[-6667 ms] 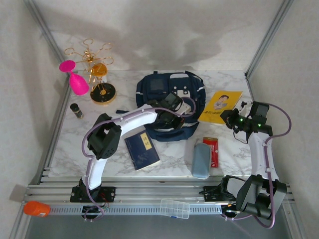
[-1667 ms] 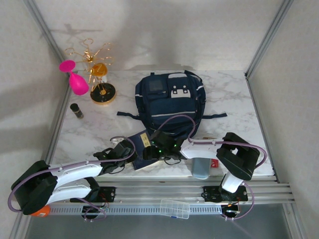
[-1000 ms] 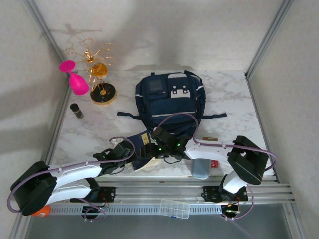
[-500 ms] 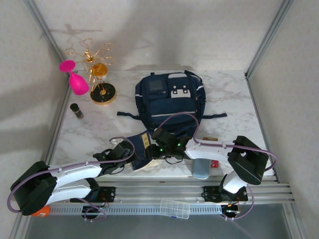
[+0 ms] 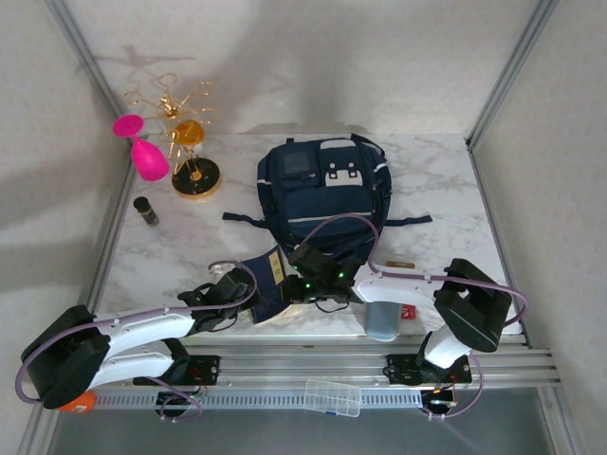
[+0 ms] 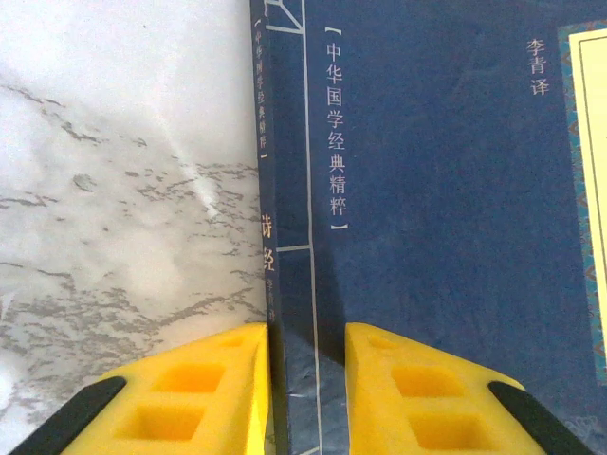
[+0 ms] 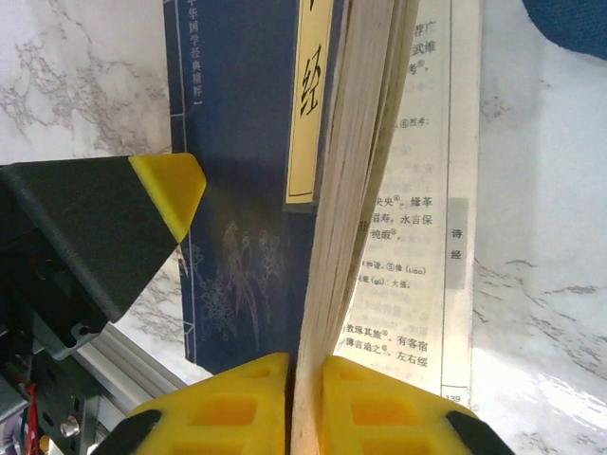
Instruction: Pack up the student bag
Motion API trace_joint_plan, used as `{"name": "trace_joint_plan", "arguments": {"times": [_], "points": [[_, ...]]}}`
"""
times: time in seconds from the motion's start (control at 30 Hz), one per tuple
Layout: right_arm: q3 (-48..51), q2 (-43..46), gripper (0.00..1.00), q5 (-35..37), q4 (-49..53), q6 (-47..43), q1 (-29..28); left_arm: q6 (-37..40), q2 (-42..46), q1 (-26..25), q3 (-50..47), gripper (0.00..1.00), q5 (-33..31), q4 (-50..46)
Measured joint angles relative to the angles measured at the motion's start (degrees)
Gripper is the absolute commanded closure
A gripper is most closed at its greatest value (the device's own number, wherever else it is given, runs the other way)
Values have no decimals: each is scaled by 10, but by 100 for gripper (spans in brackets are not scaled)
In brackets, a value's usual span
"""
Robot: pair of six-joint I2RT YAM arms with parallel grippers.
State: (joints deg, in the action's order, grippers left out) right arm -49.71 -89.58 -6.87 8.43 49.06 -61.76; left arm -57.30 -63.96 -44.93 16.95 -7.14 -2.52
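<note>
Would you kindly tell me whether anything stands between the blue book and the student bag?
Nothing loose lies between them. The blue book, pinched by the right gripper, sits just before the near end of the student bag; the right arm's wrist hangs over that gap.

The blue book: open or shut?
Partly open: the blue book has its cover and a wad of pages lifted off a bared printed page.

A: What stood around the gold stand (image 5: 185, 142)?
B: Pink goblet (image 5: 142, 152) just left of it, small dark bottle (image 5: 145, 210) near its front-left.
A: Farther off?
B: Grey-blue case (image 5: 383, 320) and clear box (image 5: 332, 396) lay well apart, near-right of it.
</note>
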Motion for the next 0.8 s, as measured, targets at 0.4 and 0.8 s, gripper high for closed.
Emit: {"name": "trace_joint_plan", "arguments": {"times": [0.4,0.8], "points": [[0,39,100,-29,-33,-7,1,4,68,4,21,40,-4,-67],[3,184,100,-118,-85,-16,53,28,321,103,114,3,40,-157]]}}
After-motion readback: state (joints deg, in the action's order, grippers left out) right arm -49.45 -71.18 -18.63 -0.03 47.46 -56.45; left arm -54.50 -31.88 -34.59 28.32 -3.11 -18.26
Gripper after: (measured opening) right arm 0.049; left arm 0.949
